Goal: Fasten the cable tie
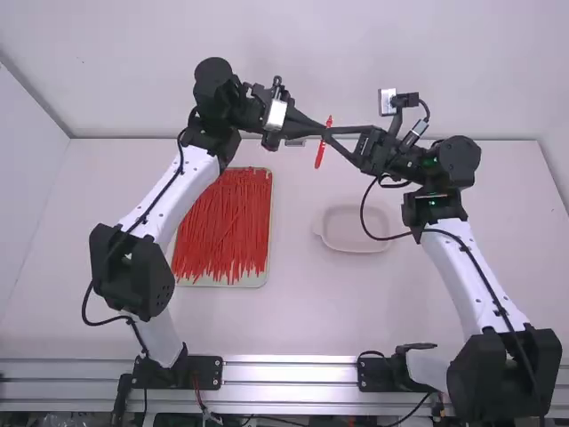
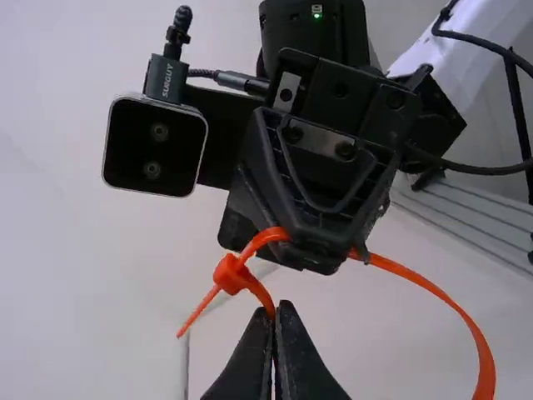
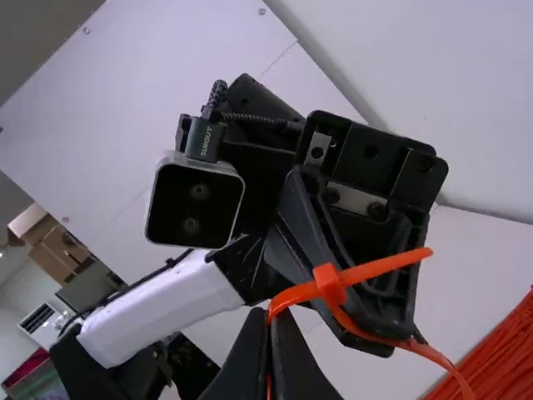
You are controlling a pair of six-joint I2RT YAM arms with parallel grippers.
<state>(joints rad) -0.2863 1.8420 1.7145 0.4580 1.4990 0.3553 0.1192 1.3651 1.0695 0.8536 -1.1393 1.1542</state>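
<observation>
- Nearest me, both arm bases sit on the rail point(image 1: 284, 366) along the front edge of the surface point(image 1: 71, 267)
- On the left, the left arm point(image 1: 164, 200) rises steeply from its base and folds at the elbow, its wrist pointing right towards the middle, well above the surface
- Beneath that arm a tray point(image 1: 222, 283) carries a heap of spare red ties point(image 1: 227, 222)
- The left jaws are pressed together on the cable tie point(image 2: 229, 275), pinching the strap just beside its head
- In the middle the tie hangs in the air between the two wrists, high over the surface, with a short tip poking out past the head and a long strap curving away
- I judge the tip has entered the head, so the step in hand is drawing it tight
- To do that well, I would hold the head end fixed with one arm and pull the strap slowly along its own line with the other, so it ratchets without twisting or slipping from the pinch
- Right of centre a pale container point(image 1: 356, 249) sits on the surface, below the tie
- On the right, the right arm point(image 1: 462, 267) leans up and inward, wrist aimed left to meet the other; the right jaws are closed on the strap as well
</observation>
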